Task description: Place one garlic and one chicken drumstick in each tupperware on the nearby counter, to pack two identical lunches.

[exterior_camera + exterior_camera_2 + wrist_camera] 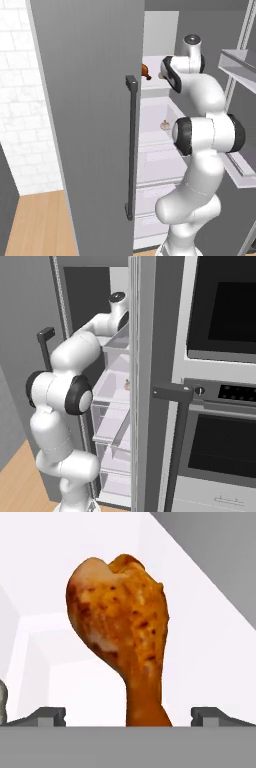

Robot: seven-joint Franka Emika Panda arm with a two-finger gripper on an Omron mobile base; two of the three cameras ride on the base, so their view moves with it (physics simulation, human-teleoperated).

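Note:
A browned chicken drumstick [122, 627] stands close in front of the hand, meaty end up in the hand view. Its thin bone end runs down between my gripper's [130, 716] two fingertips [50, 715], which stand wide apart and do not touch it, so the gripper is open. From the left base view the drumstick [145, 72] lies on an upper fridge shelf, with my arm reaching in beside it. One garlic bulb [165, 125] [127, 384] rests on the shelf below. A pale rounded thing, perhaps garlic [2, 702], sits at the hand view's left edge. The tupperware and the counter are out of view.
The open grey fridge door [90, 125] with its dark vertical handle [131, 145] stands left of the arm. Door bins [240, 70] jut out on the right. White shelves and drawers [112, 421] stack below. A wall oven [220, 311] stands right of the fridge.

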